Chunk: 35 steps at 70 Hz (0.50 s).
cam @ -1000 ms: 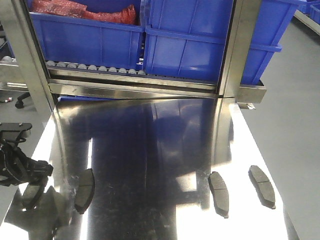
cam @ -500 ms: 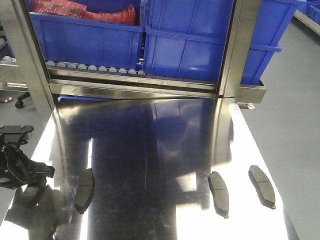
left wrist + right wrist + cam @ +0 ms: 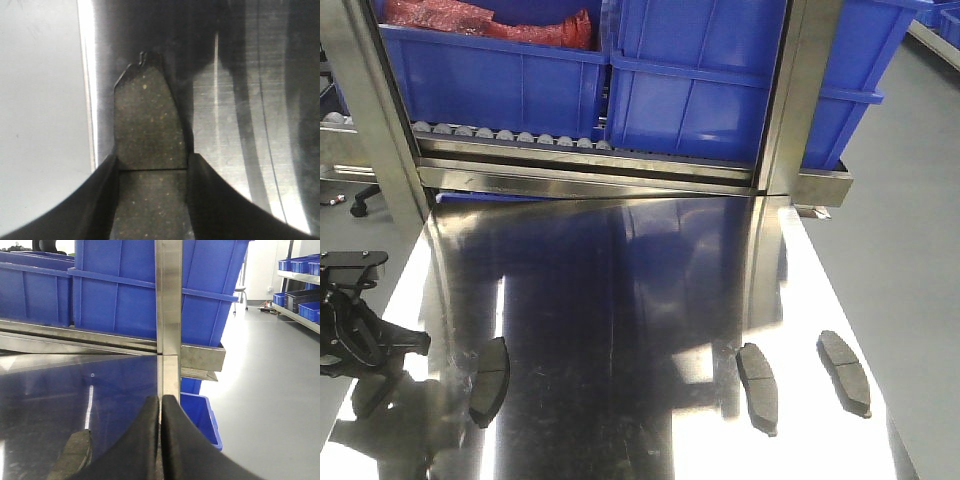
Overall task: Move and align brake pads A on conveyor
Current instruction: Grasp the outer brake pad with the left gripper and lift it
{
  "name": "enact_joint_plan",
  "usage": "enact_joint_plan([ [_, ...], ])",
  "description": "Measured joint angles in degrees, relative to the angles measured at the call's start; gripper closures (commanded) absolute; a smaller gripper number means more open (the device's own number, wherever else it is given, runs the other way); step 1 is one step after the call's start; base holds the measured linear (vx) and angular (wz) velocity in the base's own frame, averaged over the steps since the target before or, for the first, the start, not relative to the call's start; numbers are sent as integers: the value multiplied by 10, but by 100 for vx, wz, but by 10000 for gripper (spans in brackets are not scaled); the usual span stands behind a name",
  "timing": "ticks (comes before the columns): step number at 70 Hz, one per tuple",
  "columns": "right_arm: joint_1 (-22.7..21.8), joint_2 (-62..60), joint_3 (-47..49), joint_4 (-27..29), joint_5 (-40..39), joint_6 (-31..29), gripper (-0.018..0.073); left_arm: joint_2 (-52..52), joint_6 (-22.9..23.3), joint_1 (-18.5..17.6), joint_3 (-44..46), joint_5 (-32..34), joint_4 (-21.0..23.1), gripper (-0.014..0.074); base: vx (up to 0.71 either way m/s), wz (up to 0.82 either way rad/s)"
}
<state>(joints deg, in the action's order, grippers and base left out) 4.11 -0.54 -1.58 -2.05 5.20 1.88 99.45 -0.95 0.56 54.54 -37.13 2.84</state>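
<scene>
**Left wrist-mounted view — one clamped, three loose**

Left pincer (image 3: 152,167) clamps one brake pad (image 3: 147,125) across its middle groove, with black fingers (image 3: 105,200) on both long sides. It sits just beside the left edge of the steel desk (image 3: 225,150). Lifted or resting — cannot tell. In the front-facing view three more lie flat on the desk: left pad (image 3: 490,380) near that pincer, middle pad (image 3: 758,387) and right pad (image 3: 845,372) close together toward the right edge. Right pincer (image 3: 161,440) is closed on nothing, tips touching.
</scene>
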Motion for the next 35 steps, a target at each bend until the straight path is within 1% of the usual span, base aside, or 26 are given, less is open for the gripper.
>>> enact_joint_plan([
  [19, 0, 0, 0, 0, 0, 0, 563, -11, 0, 0, 0, -2, -1, 440, 0, 0],
  [35, 0, 0, 0, 0, 0, 0, 563, -109, -2, 0, -33, -2, -1, 440, 0, 0],
])
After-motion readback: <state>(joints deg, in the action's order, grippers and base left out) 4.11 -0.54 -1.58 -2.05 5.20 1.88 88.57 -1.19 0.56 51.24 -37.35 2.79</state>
